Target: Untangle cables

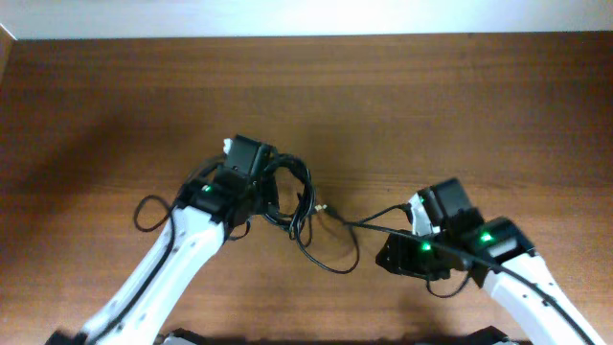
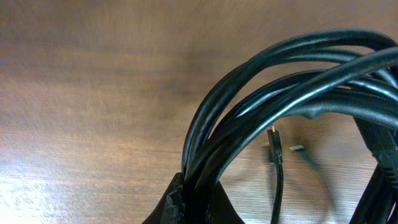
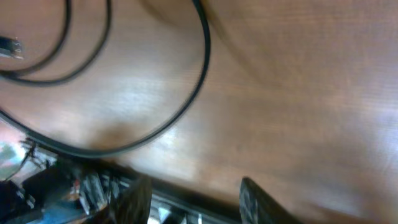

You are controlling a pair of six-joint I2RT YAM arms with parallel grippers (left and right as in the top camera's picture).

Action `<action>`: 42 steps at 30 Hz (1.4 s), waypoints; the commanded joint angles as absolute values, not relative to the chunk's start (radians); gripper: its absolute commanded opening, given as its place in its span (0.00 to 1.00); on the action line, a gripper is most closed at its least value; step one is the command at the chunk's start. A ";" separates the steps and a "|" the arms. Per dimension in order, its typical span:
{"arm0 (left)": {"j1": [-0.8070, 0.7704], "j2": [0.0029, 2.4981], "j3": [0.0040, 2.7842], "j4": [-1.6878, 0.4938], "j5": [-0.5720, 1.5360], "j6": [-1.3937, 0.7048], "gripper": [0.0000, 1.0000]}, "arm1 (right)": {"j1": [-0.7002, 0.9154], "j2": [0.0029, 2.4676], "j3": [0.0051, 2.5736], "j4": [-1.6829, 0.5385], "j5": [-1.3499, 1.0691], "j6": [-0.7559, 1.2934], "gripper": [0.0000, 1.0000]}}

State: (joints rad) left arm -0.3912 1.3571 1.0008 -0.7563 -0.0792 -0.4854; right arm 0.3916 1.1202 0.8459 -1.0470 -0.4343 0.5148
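The cables are thin black cords bunched in a coil at the table's middle. One loop trails toward the front. One strand runs right toward the right arm. My left gripper is shut on the coil; in the left wrist view its jaws pinch several strands, and a small plug hangs just past them. My right gripper is open and empty; in the right wrist view it sits apart from a curved cord and a plug end.
The wooden table carries everything. A thin black loop lies beside the left arm. The tiny pale bit near the coil is a cable's connector end. The table's front edge runs further to the front than the right gripper.
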 commanded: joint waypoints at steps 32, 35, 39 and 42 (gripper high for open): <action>-0.414 1.053 1.020 -0.773 0.087 -0.433 0.00 | 0.805 1.203 0.949 -0.690 -0.833 0.104 0.04; -0.414 1.054 1.018 -0.836 0.081 -0.433 0.00 | 0.804 1.148 0.949 -0.669 -0.876 0.104 0.04; -0.414 1.055 1.015 -0.891 0.081 -0.433 0.00 | 0.804 1.032 0.949 -0.524 -0.973 0.105 0.04; -0.414 1.054 1.015 -0.891 0.081 -0.433 0.00 | 0.804 0.992 0.949 -0.479 -0.971 0.104 0.04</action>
